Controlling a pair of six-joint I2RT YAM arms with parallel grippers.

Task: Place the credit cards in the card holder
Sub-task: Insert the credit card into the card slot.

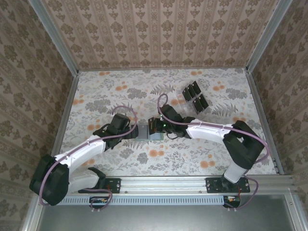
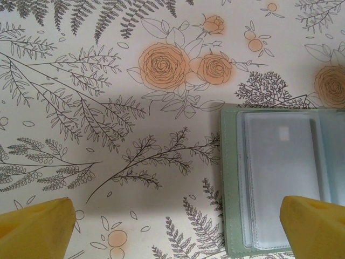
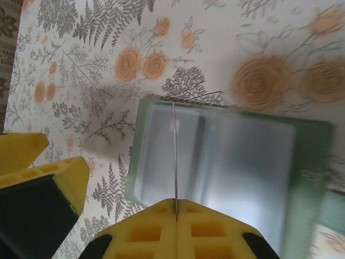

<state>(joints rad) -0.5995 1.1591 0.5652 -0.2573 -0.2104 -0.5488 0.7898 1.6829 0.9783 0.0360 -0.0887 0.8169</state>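
The card holder lies open on the floral table between my two grippers, a sage-green case with clear sleeves facing up. My right gripper is shut on one thin credit card, seen edge-on and standing upright over the holder's right sleeve. In the top view the right gripper hovers at the holder's right half. My left gripper is open, straddling the holder's left edge, one finger over bare table and the other over the sleeves. More black credit cards stand farther back.
A clear slotted tray holding the black cards sits at the back right of the table. Patterned walls close in the table on three sides. My left gripper's yellow finger shows just left of the holder in the right wrist view.
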